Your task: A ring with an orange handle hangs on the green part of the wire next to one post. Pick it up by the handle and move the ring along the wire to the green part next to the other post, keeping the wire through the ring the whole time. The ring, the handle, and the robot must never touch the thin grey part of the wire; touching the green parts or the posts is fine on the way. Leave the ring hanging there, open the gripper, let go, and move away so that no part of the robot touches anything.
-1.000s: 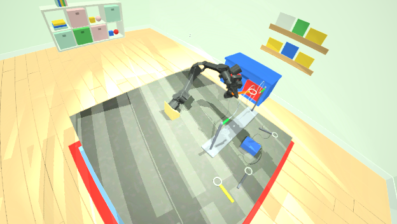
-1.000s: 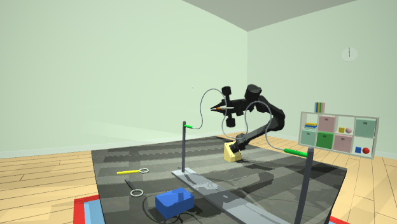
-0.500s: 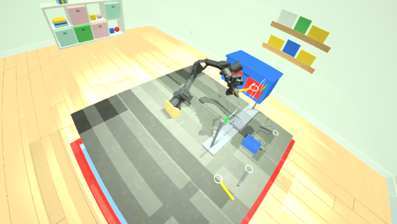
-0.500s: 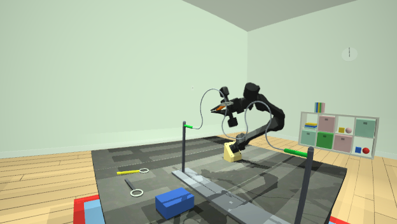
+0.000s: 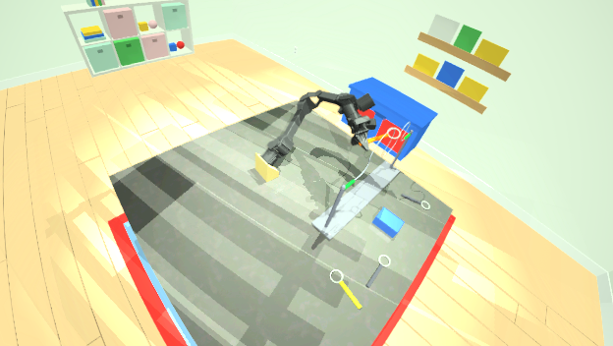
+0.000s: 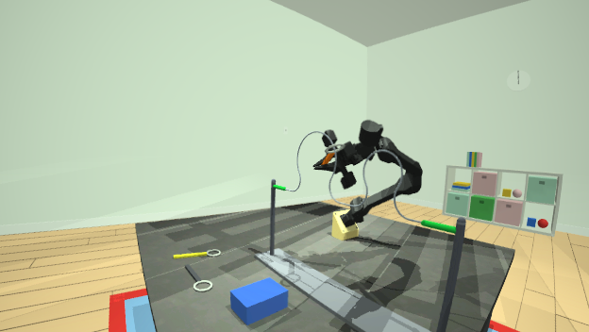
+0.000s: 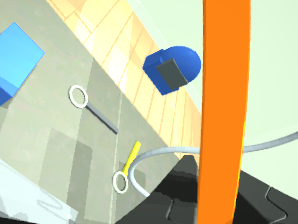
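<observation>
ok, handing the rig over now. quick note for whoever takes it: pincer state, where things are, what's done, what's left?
Pincer: shut on the orange handle, arm raised high over the table.
Ring: up among the loops of the thin grey wire, partway between the posts. Whether it clears the wire cannot be judged from these views.
Green ends: one at the far post, one at the near post; the ring is on neither.
Done: handle picked up, ring off its starting green part.
Left: carry the ring to the other green part without touching the grey, hang it there, open, back away.
</observation>
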Robot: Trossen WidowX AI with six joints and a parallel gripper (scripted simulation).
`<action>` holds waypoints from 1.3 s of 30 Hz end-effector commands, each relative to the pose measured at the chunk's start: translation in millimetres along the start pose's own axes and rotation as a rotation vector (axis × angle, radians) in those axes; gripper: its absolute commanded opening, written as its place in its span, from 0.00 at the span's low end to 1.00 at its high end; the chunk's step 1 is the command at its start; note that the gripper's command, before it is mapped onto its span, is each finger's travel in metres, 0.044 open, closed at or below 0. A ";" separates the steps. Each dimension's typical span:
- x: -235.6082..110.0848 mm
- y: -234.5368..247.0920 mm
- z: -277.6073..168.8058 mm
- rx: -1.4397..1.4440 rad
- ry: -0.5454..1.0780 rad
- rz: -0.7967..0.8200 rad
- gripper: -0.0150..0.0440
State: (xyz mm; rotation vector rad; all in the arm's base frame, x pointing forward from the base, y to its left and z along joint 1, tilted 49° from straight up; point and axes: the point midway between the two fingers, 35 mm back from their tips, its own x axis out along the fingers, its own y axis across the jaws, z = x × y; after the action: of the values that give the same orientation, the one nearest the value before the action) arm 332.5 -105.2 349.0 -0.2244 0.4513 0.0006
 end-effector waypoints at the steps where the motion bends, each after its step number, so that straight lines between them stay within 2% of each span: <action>1: 1.2 0.5 -0.2 0.050 -0.003 0.024 0.00; 39: 1.6 14.3 2.8 0.467 -0.057 0.255 0.00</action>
State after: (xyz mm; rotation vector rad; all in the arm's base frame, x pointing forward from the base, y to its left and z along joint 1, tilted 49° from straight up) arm 334.1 -91.0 348.1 0.2517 0.4124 0.1409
